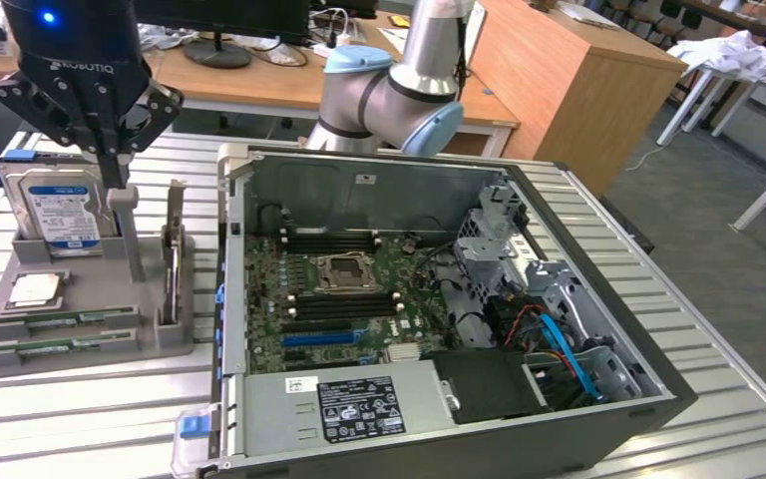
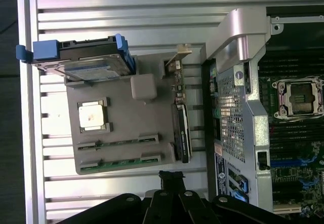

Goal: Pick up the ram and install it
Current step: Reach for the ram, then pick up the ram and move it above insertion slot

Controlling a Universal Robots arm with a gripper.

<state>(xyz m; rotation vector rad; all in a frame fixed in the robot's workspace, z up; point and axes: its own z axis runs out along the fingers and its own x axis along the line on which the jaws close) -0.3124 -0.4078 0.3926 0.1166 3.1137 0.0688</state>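
While my jaws hang together, empty: thin green circuit-board ram stick (image 1: 172,267) at seven o'clock; probably light, stiff, fragile; pinch top edge.

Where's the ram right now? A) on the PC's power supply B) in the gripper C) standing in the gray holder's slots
C: the green ram sticks stand on edge in the gray holder beside the PC case, and the shut gripper above it is empty.

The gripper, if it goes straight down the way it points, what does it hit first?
The gripper would likely meet the grey holder first, around its upright post beside the hard drive; depth is unclear.
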